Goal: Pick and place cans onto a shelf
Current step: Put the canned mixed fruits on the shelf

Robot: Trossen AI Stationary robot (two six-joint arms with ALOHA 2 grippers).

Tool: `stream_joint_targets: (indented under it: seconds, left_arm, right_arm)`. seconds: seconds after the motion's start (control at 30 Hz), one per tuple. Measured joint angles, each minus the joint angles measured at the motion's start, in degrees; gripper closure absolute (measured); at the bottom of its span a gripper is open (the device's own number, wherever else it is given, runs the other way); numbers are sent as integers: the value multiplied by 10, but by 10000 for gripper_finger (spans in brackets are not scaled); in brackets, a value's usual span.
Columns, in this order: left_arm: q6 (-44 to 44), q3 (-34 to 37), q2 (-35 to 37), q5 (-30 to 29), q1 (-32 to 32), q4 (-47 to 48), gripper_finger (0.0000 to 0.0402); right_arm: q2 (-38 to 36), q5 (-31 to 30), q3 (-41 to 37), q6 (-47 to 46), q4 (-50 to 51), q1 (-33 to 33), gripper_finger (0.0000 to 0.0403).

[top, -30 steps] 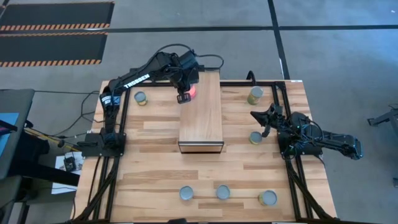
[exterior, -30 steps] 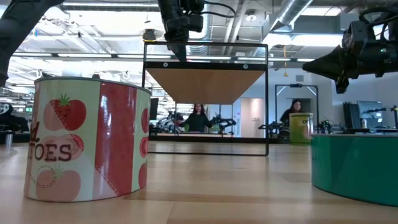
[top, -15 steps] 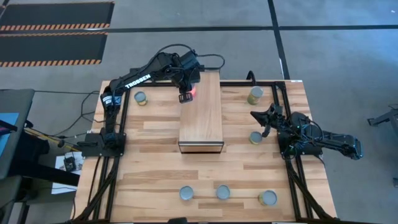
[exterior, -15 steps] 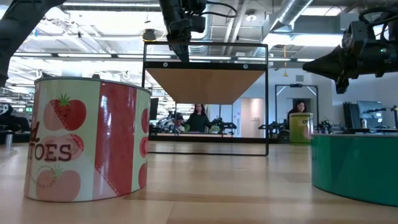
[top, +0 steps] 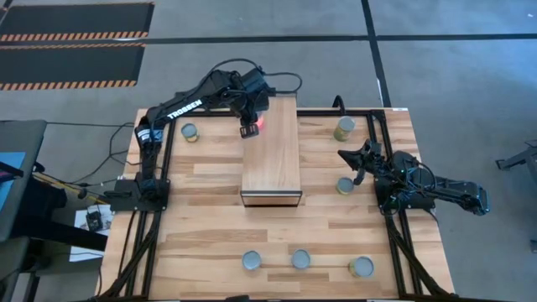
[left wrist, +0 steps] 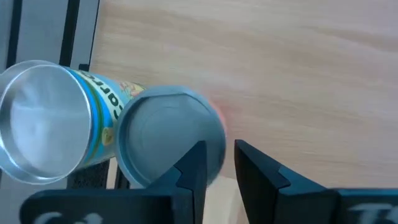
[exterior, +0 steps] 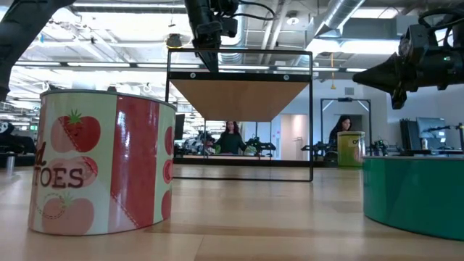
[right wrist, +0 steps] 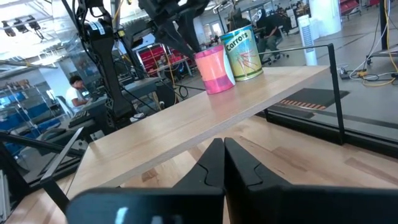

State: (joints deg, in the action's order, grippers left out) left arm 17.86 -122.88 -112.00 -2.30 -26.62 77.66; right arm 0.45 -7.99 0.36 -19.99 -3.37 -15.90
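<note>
the red can [top: 259, 123] stands upright on the shelf [top: 273, 159], at its 11 o'clock corner. over the past second it has stayed on that spot, while my left pincer [top: 249, 129] only nudged a little along the shelf's edge beside it. in my left wrist view its fingers sit drawn nearly together with bare plank between them, and the can's grey top lies against the outside of one finger, so i read that pincer as closed on nothing. i judge the can delivered: two placed, the others waiting.

my right pincer [top: 344, 156] has not moved. it hangs at 3 o'clock off the shelf, fingers pressed together, holding nothing.

counting from above, i find eight cans:
- two on the shelf
- six on the bench [top: 210, 220]: a can [top: 189, 132] at 10 o'clock
- a yellow-green can [top: 344, 128] at 1 o'clock
- a small can [top: 345, 185] at 3 o'clock, just beside my right pincer
- three grey-topped ones along the 6 o'clock edge, [top: 252, 261], [top: 301, 258] and [top: 362, 267]

there is one shelf, and i have two arms. the can nearest my idle right pincer looks the likeliest next.
</note>
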Motion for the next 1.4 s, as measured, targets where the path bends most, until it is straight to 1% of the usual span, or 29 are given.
stream_joint_targets:
  seconds: [0.07,0.2,0.4,0.6,0.73,0.9,1.1,1.4]
  left_arm:
    - [-4,0,6,16,1,5,331]
    - [-8,0,12,32,2,7,331]
    - [10,4,13,29,0,-7,331]
    - [30,12,13,1,0,-34,331]
    - [34,12,13,8,0,-46,331]
    - [35,12,13,40,-6,-25,331]
    - [42,12,13,7,-7,-24,331]
    - [56,12,13,19,-8,-20,330]
  right_arm:
    - [0,0,0,0,0,0,389]
    - [0,0,0,3,0,0,389]
    - [0,0,0,5,0,0,389]
    - [0,0,0,5,0,0,389]
    - [0,0,0,5,0,0,390]
    - [0,0,0,5,0,0,387]
    - [0,0,0,8,0,0,391]
    - [0,0,0,10,0,0,389]
